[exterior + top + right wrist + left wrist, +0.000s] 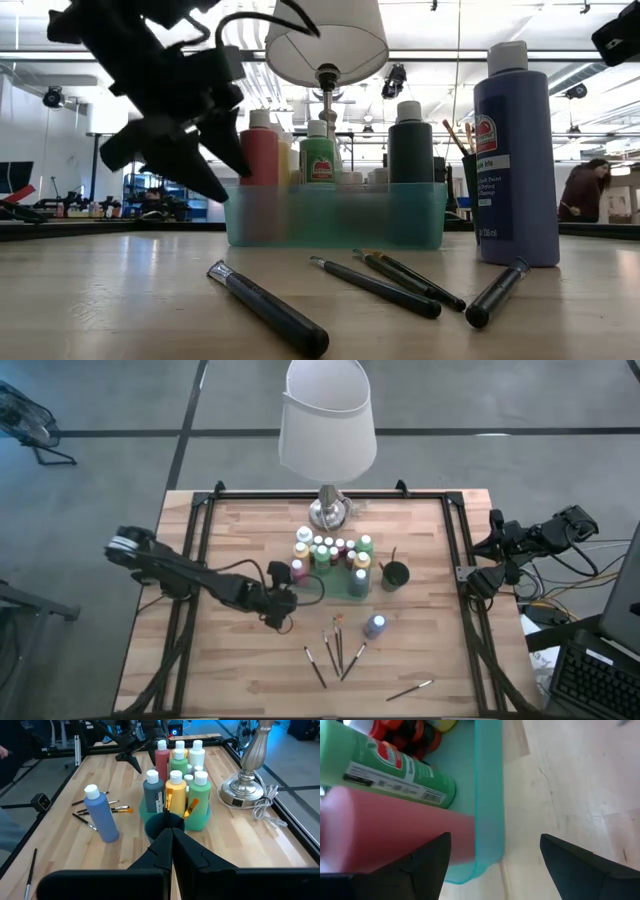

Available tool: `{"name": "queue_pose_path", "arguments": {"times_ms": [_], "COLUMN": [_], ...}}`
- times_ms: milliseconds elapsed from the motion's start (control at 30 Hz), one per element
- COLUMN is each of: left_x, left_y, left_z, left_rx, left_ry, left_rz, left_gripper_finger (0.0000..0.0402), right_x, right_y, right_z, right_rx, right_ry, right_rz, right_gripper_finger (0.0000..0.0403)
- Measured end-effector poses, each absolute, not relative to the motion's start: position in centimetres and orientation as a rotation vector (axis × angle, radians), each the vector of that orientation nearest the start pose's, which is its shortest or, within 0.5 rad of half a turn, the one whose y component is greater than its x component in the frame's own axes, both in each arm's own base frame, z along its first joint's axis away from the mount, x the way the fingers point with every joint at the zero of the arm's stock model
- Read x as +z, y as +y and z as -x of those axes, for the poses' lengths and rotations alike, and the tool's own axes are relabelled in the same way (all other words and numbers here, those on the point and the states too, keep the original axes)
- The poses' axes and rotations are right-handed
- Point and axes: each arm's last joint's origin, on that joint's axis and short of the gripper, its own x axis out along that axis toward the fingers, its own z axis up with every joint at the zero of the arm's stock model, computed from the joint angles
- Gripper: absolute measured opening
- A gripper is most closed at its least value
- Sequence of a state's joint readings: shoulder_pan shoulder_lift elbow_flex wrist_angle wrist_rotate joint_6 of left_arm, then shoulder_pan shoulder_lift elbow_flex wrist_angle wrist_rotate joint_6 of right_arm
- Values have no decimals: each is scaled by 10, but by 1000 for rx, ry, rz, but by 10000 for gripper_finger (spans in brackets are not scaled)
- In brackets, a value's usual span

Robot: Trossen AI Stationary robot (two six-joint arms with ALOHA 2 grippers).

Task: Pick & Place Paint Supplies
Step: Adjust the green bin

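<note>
Left gripper [283,602]: fingers spread wide and empty, hanging just beside the left end of the tray, at the red bottle; it looks placed either to let a bottle go or to reach for one.
Red bottle [259,150]: upright in the tray's left end, close to the open fingers in the left wrist view, not gripped.
Teal tray [335,216]: mid-table in front of the lamp, packed with upright white-capped bottles, so most of the sorting seems done.
Green bottle [319,157]: upright in the tray next to the red one.
Loose brushes [333,650]: five lie fanned on the wood nearer the front edge, probably waiting for collection.
Blue bottle [375,625]: stands alone outside the tray, just beside the brushes, likely a next pick.
Dark cup [395,574]: right of the tray, holding brushes upright.
Stray brush [410,689]: lies apart near the front right.
Right gripper [171,837]: clenched on nothing, parked off the table's right edge, waiting.
</note>
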State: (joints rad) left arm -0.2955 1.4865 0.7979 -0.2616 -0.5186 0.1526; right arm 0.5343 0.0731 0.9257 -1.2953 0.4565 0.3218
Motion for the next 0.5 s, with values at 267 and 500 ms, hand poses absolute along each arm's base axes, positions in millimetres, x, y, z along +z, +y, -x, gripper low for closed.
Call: {"name": "queue_pose_path", "arguments": {"times_ms": [267, 500], "left_x": [171, 168], "left_y": [-69, -70], "left_z": [-274, -275], "left_rx": [142, 121], "left_ry": [927, 936], "left_rz": [-488, -416], "left_gripper_finger": [310, 310], "right_x": [306, 306], "right_y": [-33, -33], "right_z": [30, 30], "right_rx": [13, 13], "right_ry": [397, 400], "right_rz": [-107, -105], "right_gripper_finger": [8, 8]}}
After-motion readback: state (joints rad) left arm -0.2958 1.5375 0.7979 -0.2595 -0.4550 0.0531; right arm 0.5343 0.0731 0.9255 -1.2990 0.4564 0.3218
